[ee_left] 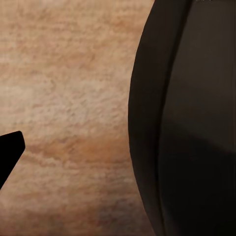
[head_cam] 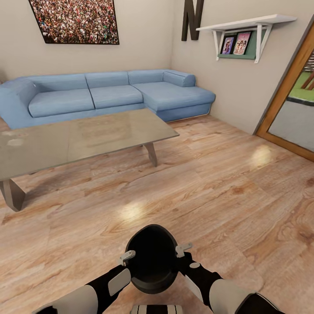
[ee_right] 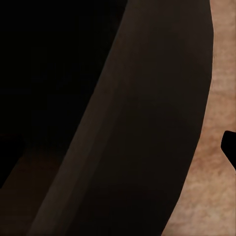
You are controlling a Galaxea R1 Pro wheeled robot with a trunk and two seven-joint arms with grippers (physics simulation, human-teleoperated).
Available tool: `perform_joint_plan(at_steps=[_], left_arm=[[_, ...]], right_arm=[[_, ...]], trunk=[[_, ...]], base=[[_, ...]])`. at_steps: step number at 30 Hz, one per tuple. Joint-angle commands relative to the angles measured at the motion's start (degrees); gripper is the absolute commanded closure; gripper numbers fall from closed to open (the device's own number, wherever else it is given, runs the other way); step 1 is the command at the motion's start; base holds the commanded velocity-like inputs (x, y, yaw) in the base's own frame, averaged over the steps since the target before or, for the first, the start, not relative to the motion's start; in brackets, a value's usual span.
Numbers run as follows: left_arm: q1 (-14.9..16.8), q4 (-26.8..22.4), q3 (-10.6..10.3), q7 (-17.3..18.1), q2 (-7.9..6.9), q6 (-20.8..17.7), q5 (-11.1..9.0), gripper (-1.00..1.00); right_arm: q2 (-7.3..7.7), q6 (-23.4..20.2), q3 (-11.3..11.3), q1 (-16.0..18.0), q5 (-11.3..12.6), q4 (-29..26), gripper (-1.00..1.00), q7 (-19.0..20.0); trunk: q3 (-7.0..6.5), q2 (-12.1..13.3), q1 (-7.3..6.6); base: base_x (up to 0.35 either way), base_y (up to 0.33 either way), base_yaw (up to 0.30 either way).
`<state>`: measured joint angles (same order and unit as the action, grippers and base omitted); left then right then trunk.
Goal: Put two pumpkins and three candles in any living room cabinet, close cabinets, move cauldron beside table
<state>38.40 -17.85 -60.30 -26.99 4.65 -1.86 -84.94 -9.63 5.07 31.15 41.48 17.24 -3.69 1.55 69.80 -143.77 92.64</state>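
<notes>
The round black cauldron [head_cam: 153,258] hangs low in the head view, just above the wooden floor, with its dark opening facing me. My left gripper [head_cam: 127,257] clamps its rim on one side and my right gripper [head_cam: 183,250] clamps the opposite side. The left wrist view has the cauldron's bulging wall [ee_left: 191,123] close up, with one dark fingertip [ee_left: 10,152] outside it. The right wrist view has the same black wall [ee_right: 123,123] and a fingertip [ee_right: 230,147] over the floor. The glass-topped table [head_cam: 87,137] with grey legs stands ahead to the left, well apart from the cauldron.
A blue corner sofa [head_cam: 109,93] runs along the far wall behind the table. A white wall shelf [head_cam: 248,30] with pictures hangs at the upper right. A wooden-framed door [head_cam: 288,100] stands at the right. Open wooden floor [head_cam: 209,187] lies between me and the table.
</notes>
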Motion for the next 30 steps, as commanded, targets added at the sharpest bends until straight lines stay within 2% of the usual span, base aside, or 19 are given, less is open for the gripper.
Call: perform_joint_plan(at_steps=[1,16,30], left_arm=[[-0.01,1.85,0.03,0.01,-0.05,0.01,0.56,-1.0],[0.01,1.83,0.01,-0.02,-0.07,0.01,0.56,-1.0],[0.01,1.85,0.01,-0.08,-0.15,0.01,0.56,-1.0]], right_arm=[[0.01,-0.02,-0.01,0.0,-0.01,-0.04,-1.0,0.09],[0.0,-0.15,-0.03,0.0,-0.01,-0.08,-1.0,1.73],[-0.04,-0.15,-0.04,0.0,0.02,0.03,-1.0,2.92]], trunk=[[0.0,0.02,0.03],[-0.41,0.02,0.03],[-0.5,0.02,0.03]], base=[[0.011,0.009,-0.022],[0.001,0.002,-0.107],[0.01,0.106,-0.047]])
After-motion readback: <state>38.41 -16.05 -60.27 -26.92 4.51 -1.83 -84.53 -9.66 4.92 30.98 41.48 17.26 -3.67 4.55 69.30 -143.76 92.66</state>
